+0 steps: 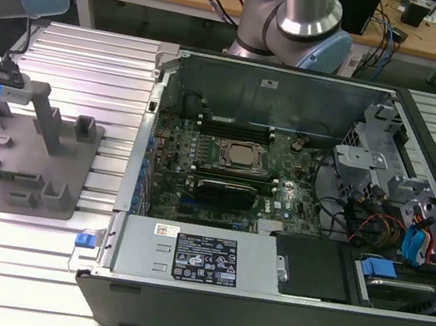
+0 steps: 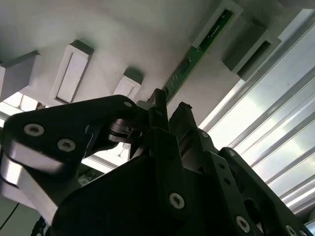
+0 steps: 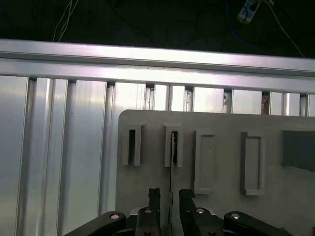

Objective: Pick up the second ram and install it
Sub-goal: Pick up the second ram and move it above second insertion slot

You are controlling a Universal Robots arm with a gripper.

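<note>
Near one edge of the holder plate (image 3: 147, 128), upright in a slot: second ram (image 3: 173, 147), thin, light, stiff, fragile. My gripper (image 3: 170, 192) straddles it, fingers apart, not yet touching. I judge the flat faces the best place to pinch it, gently.

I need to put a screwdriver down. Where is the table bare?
In the exterior view the slatted table is bare beyond the gray plate and along the near side of the computer case. Crowded: the plate, where the claw straddles the memory stick.
</note>
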